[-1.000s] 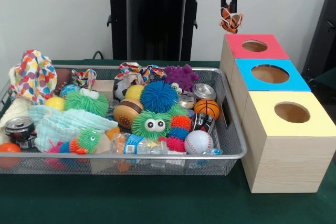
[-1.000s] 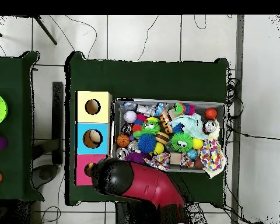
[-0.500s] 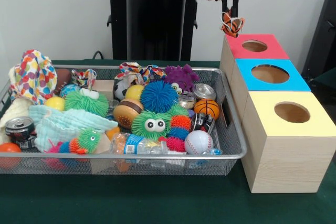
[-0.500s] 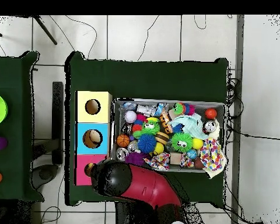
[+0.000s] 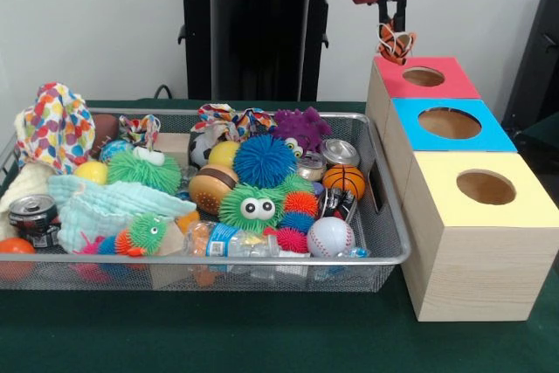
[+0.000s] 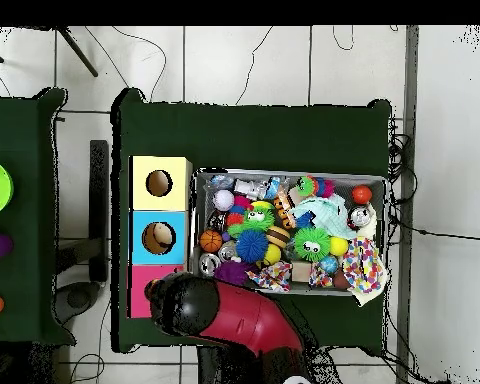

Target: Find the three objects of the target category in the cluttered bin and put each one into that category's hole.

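Orange-and-white knotted toy (image 5: pixel 391 41) dangles clenched in the gripper (image 5: pixel 390 34), hanging just above the far-left corner of the red-topped box (image 5: pixel 395 76), its hole (image 5: pixel 424 77) lying off to the right.

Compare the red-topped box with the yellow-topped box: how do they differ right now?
The red-topped box stands farthest back, the held orange toy hanging by its left edge; the yellow-topped box stands nearest, nothing above it. Both are wooden with a round hole on top.
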